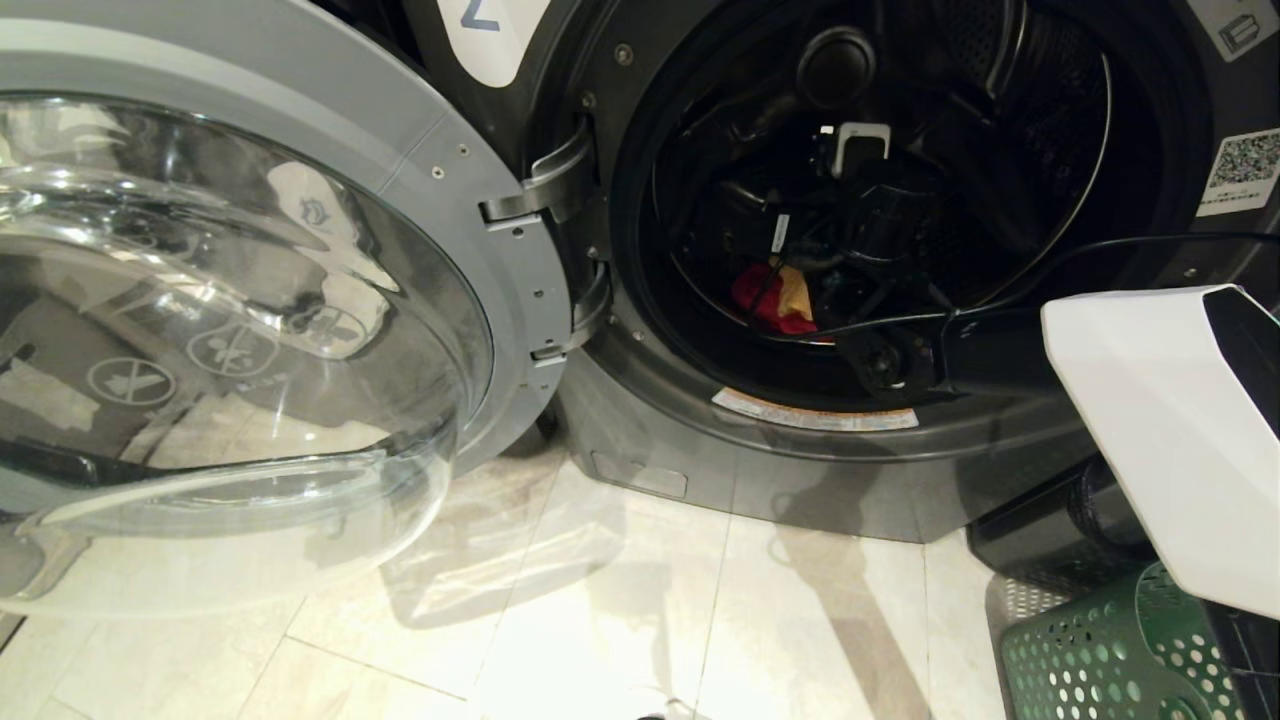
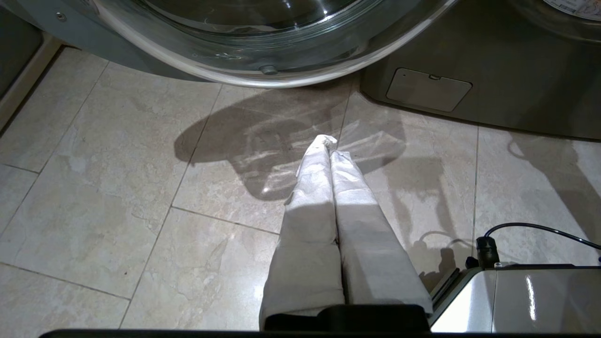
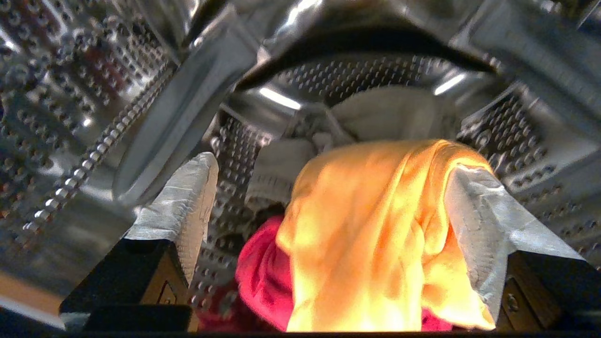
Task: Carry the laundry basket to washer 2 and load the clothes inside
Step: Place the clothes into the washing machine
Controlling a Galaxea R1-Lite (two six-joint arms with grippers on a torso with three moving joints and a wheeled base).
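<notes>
Washer 2 (image 1: 650,440) stands with its round glass door (image 1: 250,330) swung wide to the left, and part of its white label (image 1: 490,25) shows at the top. My right arm (image 1: 1000,350) reaches into the drum (image 3: 328,80). The right gripper (image 3: 333,166) is open wide inside it. A yellow cloth (image 3: 366,225) lies between the fingers and drapes against one finger (image 3: 488,220). A red cloth (image 3: 263,267) lies under it, and pale clothes (image 3: 389,112) lie further back. The dark green laundry basket (image 1: 1100,650) stands on the floor at lower right. My left gripper (image 2: 328,145) hangs shut and empty above the floor tiles.
The open door juts out over the beige tiled floor (image 1: 600,620) on the left. A black cable (image 1: 1100,250) runs from the right arm across the drum opening. A QR sticker (image 1: 1240,170) sits on the washer front at the right.
</notes>
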